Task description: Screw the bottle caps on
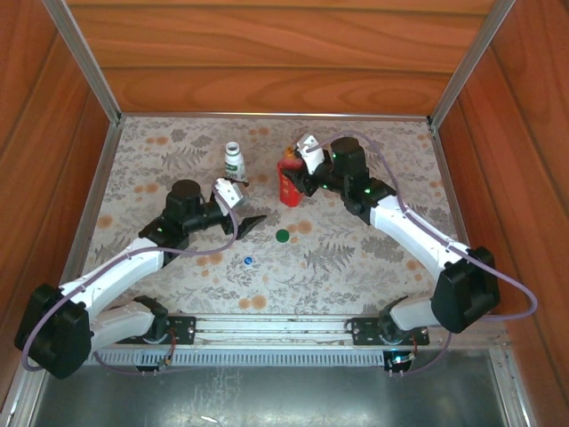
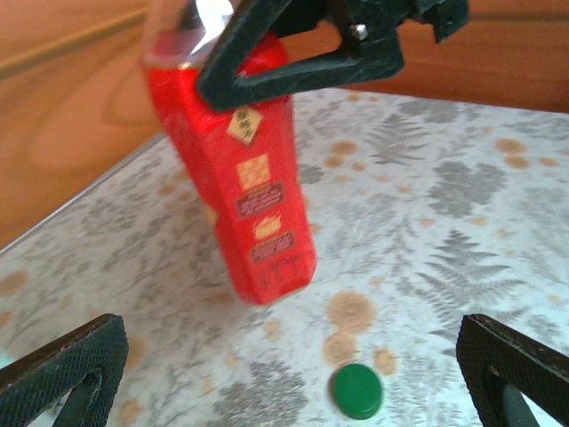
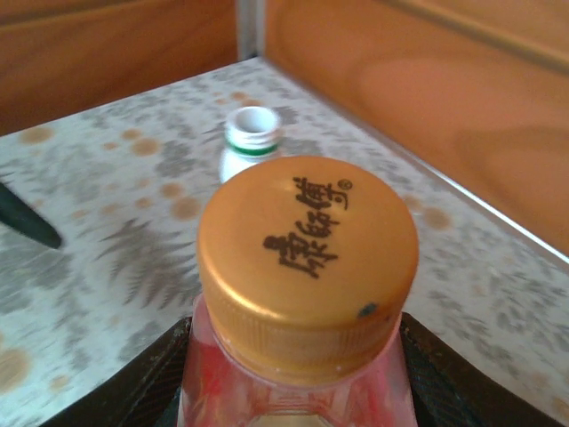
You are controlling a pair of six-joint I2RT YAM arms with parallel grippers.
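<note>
Right gripper [image 1: 295, 169] around red bottle [image 2: 258, 205]

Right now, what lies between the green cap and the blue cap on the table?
Nothing. In the top view, the stretch of flowered table from the green cap to the blue cap is bare.

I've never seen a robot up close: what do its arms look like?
The left arm and right arm have white segments joined by chunky black joints. A thin purple cable loops along each. The jaws are black, triangular, with textured pads.
</note>
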